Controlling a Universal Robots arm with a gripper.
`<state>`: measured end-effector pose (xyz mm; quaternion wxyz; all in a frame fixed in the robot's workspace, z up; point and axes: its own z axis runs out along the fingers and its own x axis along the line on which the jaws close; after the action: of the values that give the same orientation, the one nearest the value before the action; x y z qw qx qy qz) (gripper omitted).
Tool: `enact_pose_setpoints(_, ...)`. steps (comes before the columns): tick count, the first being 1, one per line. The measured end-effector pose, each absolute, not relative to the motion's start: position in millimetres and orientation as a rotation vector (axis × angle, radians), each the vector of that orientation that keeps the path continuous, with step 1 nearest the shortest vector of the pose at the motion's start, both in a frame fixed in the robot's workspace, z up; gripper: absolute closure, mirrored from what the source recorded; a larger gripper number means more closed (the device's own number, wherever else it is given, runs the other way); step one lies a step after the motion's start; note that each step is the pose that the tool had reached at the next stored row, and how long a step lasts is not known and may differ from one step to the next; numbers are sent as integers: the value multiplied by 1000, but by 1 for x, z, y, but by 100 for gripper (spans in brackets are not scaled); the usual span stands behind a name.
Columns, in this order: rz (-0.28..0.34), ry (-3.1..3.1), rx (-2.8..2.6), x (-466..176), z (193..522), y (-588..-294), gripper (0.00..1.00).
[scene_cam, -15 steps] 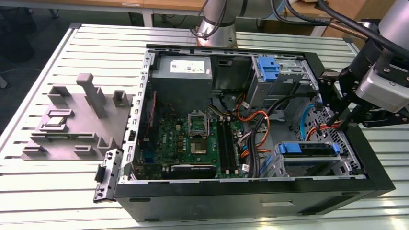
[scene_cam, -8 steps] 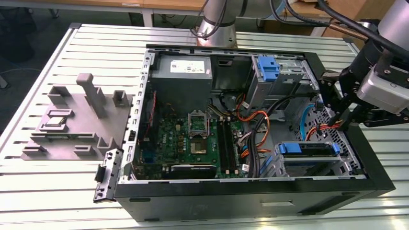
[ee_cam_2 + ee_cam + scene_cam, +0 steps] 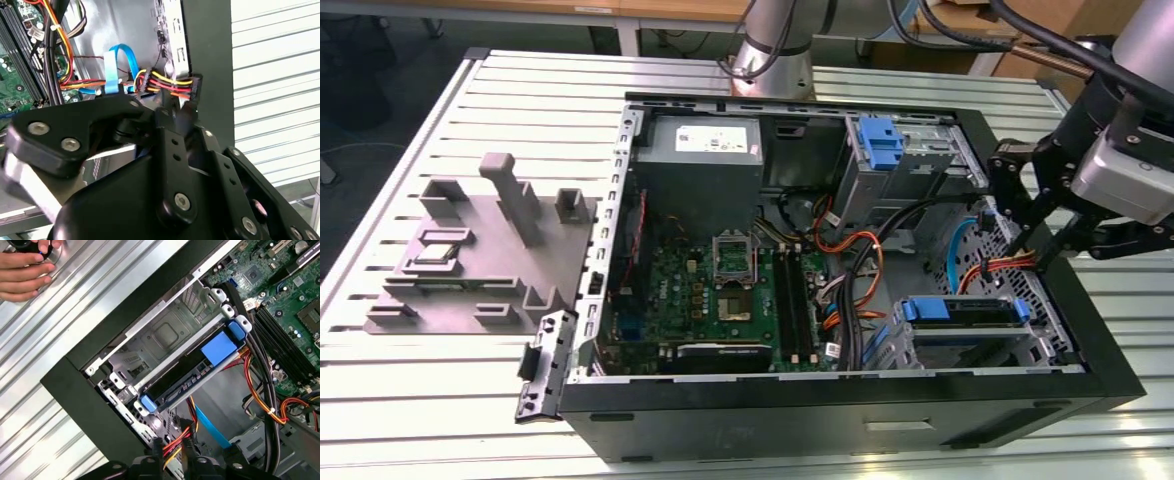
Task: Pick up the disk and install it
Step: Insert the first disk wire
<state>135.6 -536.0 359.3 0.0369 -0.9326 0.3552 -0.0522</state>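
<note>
Gripper (image 3: 1031,222): jaws nearly closed on a cable plug (image 3: 192,86), inside the computer case (image 3: 854,420).
Disk (image 3: 966,311): seated in near-right bay.

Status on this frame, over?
Gripper at computer case side wall, by power cable connector. Disk in blue carrier sits in drive cage. Cables crowd the gripper.

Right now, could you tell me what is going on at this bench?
The robot arm's gripper hangs inside the open computer case, near its wall on the exterior view's right. It is close to a power connector on red, yellow and black wires. A blue carrier bracket sits slotted in the drive cage. A person's hand is on the table outside the case.
</note>
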Motion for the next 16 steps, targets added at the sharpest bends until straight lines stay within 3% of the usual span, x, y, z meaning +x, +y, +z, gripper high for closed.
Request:
enact_pose_setpoints(1,-161,1091,-2864,137,359,-535,75)
enact_pose_setpoints(2,-162,1091,-2865,138,359,-535,69)
enact_pose_setpoints(16,-198,997,-2892,144,358,-534,69)
